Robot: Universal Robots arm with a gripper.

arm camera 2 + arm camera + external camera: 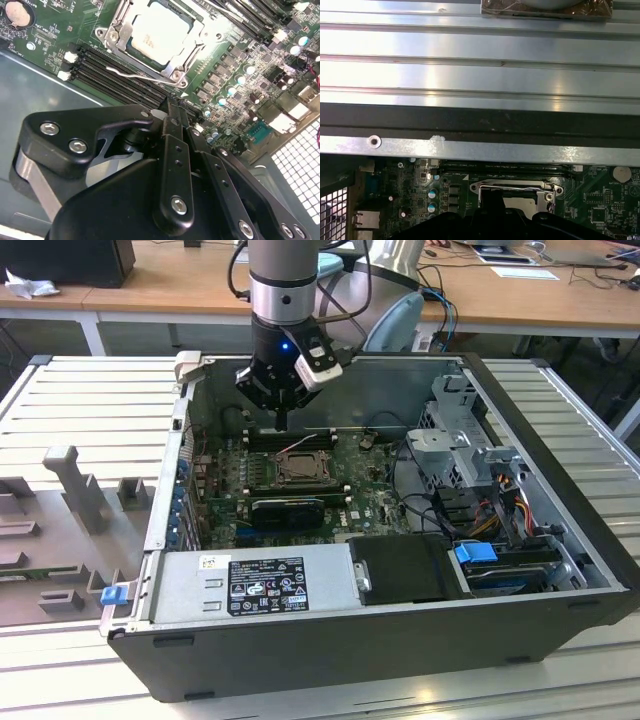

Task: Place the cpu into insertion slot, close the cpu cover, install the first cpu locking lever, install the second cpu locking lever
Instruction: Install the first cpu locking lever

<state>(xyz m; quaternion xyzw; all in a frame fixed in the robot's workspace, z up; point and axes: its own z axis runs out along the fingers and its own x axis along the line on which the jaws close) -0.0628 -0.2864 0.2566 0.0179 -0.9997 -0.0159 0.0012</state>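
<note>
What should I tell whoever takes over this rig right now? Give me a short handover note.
Gripper: shut, holding nothing, hanging just above the motherboard beside the slot.
Cpu: seated in the slot.
Cover: down over the cpu, framing it.
Lever: one wire lever sticks up at an angle, away from the cover's edge. It is not latched.
Done: cpu placed, cover closed.
Left: check both levers and lock any that are not latched.
</note>
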